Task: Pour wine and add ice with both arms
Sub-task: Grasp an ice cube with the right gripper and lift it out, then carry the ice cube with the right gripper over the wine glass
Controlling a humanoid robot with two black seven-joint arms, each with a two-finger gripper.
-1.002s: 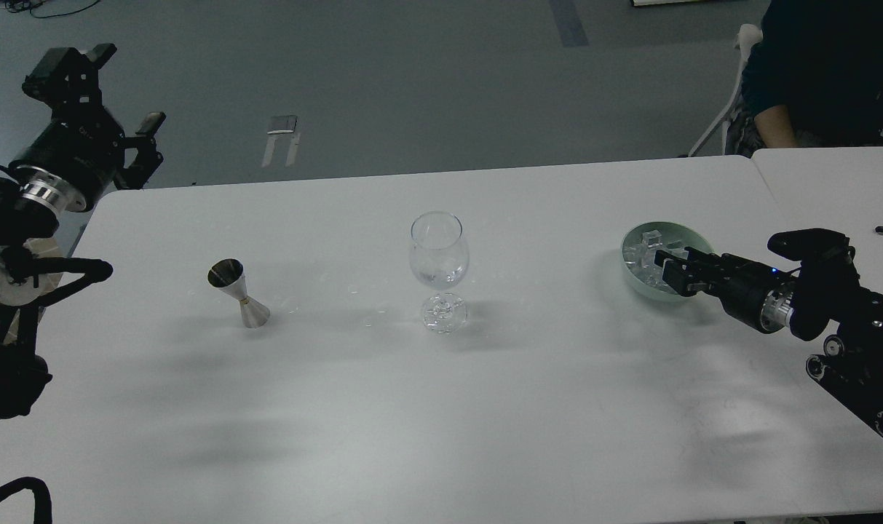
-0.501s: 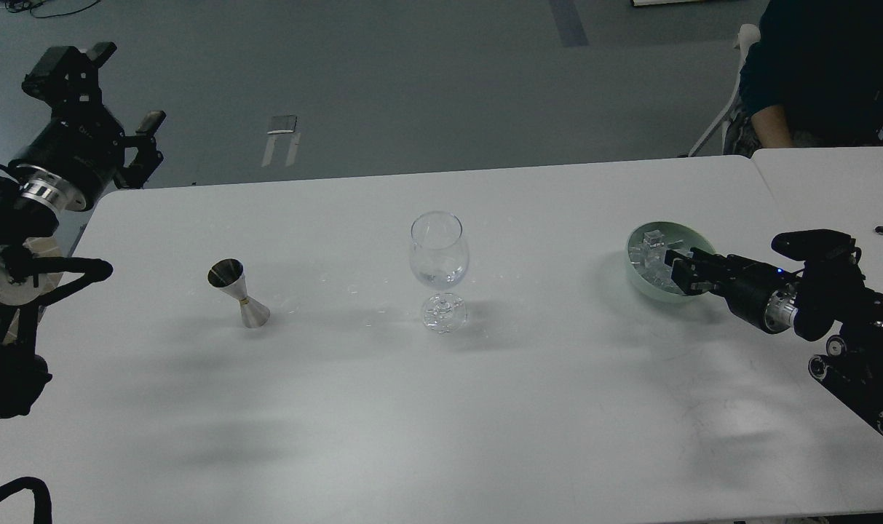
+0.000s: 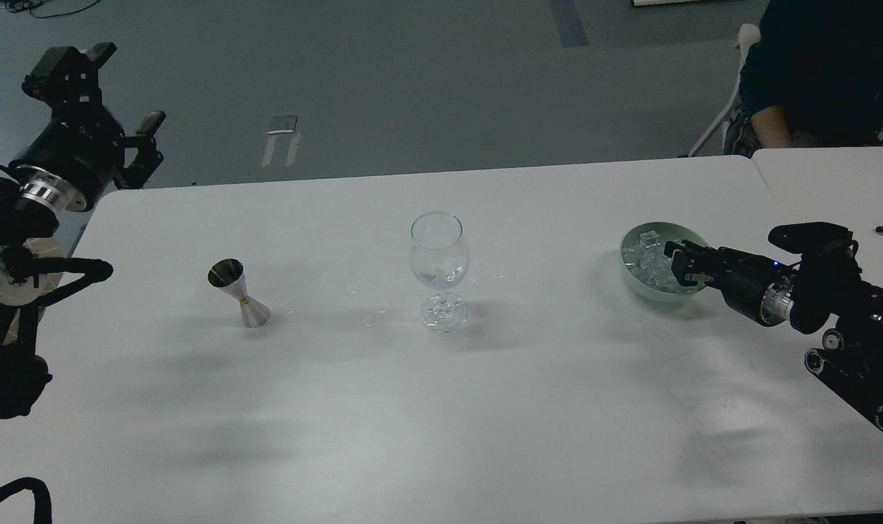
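So you've got a big white table [image 3: 426, 407] filling most of your view, pretty bare up close, just soft grey shadows across it. Moving back, the steel jigger [image 3: 239, 292] stands left of centre, leaning a bit from this angle, and the wine glass [image 3: 439, 269] stands upright mid-table with a little of the wine [image 3: 439, 277] pooled in the bottom of the bowl (barely visible, it's clear). There are a few wet-looking specks on the tabletop between those two.

Over on the right, the pale green bowl [image 3: 634, 280] holds the ice [image 3: 645, 256], a heap of clear cubes. Your right gripper [image 3: 680, 263] is reaching in over the bowl's near-right rim, fingertips down among the cubes. The fingers look close together, but you honestly can't tell if they've got a cube or not.

Your left gripper [image 3: 124, 109] is parked up high off the table's far-left corner, fingers spread apart, holding nothing.

Past the table it's grey floor with a small metal plate [image 3: 282, 125] lying on it, a second white table [image 3: 827, 182] butted on the right, and a seated person in dark clothes [image 3: 820, 73] at the far right.
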